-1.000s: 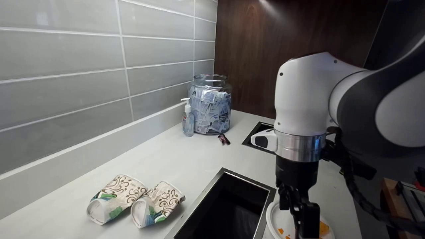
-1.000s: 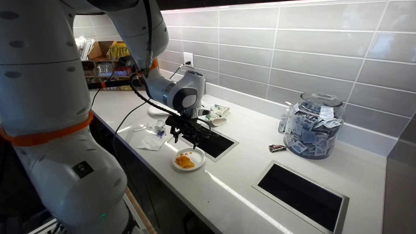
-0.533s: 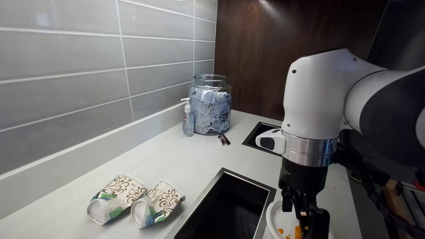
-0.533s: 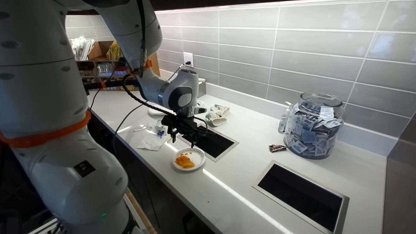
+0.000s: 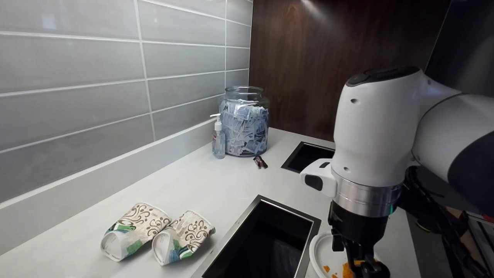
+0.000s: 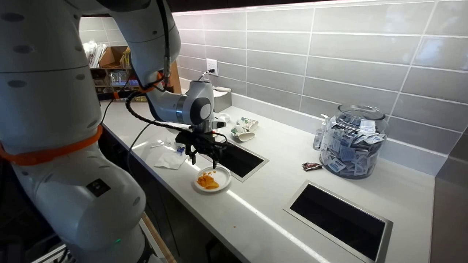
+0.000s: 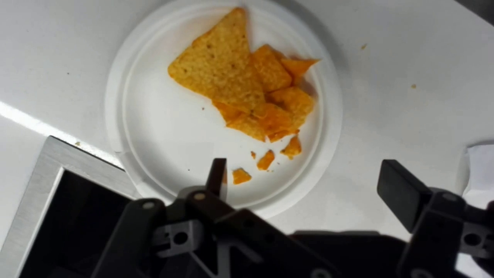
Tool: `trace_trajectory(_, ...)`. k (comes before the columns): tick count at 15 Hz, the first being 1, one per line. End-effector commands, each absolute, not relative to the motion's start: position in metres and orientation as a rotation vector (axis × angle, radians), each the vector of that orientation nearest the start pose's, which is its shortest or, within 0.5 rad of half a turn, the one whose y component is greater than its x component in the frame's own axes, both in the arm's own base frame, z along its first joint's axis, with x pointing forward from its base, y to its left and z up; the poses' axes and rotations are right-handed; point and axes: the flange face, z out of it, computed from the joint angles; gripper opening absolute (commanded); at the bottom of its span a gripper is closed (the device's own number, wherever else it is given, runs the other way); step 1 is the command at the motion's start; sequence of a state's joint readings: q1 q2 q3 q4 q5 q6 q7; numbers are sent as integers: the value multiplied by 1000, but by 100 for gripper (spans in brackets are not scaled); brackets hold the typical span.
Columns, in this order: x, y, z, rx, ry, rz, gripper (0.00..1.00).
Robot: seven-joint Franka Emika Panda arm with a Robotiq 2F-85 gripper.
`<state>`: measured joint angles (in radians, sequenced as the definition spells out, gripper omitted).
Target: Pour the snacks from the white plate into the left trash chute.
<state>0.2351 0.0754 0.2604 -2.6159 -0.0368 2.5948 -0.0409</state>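
The white plate (image 7: 162,116) lies flat on the counter, its rim close to the edge of the left trash chute (image 6: 243,160). Orange snacks (image 7: 224,65), triangular chips and several broken bits, rest on it, mostly heaped to one side. My gripper (image 7: 305,181) hangs with its jaws wide apart and nothing between them. In the wrist view one finger (image 7: 217,173) overlaps the plate's interior and the opposite finger (image 7: 403,193) is past its rim, above bare counter. An exterior view has the gripper (image 6: 204,163) just above the plate's far edge; part of the plate (image 5: 322,253) is hidden behind it in an exterior view.
Two crumpled patterned cups (image 5: 135,231) lie beyond the chute. A second chute (image 6: 338,219), a wrapper (image 6: 312,166), a pump bottle (image 5: 219,141) and a glass jar of packets (image 5: 245,127) stand farther along. A napkin (image 6: 171,160) lies near the counter's front edge.
The hand has shifted along the counter and come down slightly, with its tilt changed a little. Jaws stay apart throughout; plate and snacks have not moved.
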Motion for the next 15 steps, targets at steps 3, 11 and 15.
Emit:
trace_trajectory(3, 368, 213, 207, -3080, -825, 115, 100)
trace_trajectory(11, 375, 214, 192, -3139, -730, -6, 87)
trace_trajectory(15, 377, 212, 188, -3166, -686, -20, 75)
